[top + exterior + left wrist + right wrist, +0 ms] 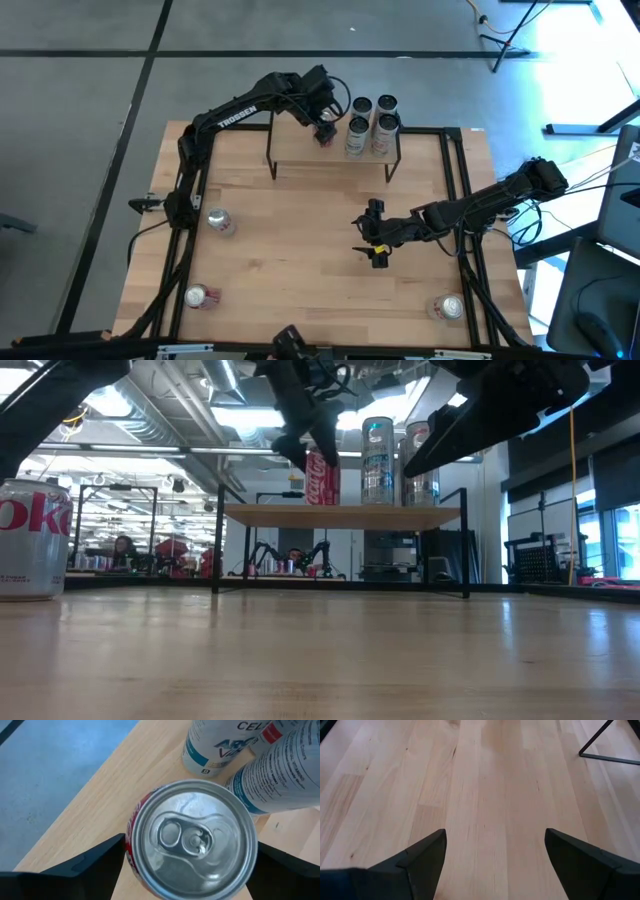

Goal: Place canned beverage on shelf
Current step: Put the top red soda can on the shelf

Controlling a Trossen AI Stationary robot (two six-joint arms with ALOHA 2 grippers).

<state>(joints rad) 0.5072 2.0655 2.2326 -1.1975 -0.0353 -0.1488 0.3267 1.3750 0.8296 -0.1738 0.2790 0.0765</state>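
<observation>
A pale wooden worktop (300,250) sits on a grey floor, with a workshop of lights and racks showing beyond its far edge in the low view. Along that far edge stands the shelf (340,515), a light plank on thin black legs. Five cans stand on it: a red cola can (322,477) and, just beside it, four pale cans (378,460).

The left gripper (324,131) hangs directly over the red can. In the left wrist view its dark fingers (95,857) stand spread to either side of the can's silver top (192,837), apparently clear of it on both sides, with the can resting upright on the plank. I judge this to be the release step: the can is set down and the pincer has let go.

The right gripper (378,243) waits over the middle of the worktop, right of centre, fingers (422,852) apart and holding nothing.

The next move calls for a straight lift, so the fingers do not tip the red can or nudge its neighbours. Three more cans lie on the worktop: one near the left edge (221,222), one at the near-left corner (197,296) and one at the near-right corner (449,307).
</observation>
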